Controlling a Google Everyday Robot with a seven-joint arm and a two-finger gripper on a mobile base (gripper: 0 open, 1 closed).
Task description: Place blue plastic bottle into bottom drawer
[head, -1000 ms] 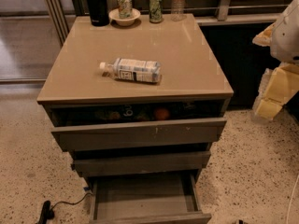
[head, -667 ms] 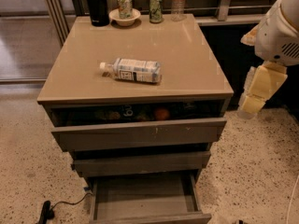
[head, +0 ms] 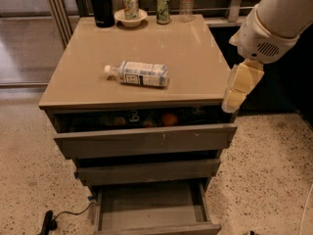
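Blue plastic bottle (head: 139, 74) on its side, cap left, long axis left-right; lies well left of gripper (head: 231, 104), hanging beside right edge of cabinet (head: 195, 48); fully open.

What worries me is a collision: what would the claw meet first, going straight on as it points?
The claw, at the cabinet's right corner, points downward: probably the top drawer's right end, else the floor; depth is unclear.

Three drawers (head: 146, 140) (head: 146, 171) (head: 151, 205), two cans (head: 130, 5) (head: 163, 7), gripper (head: 231, 103) right
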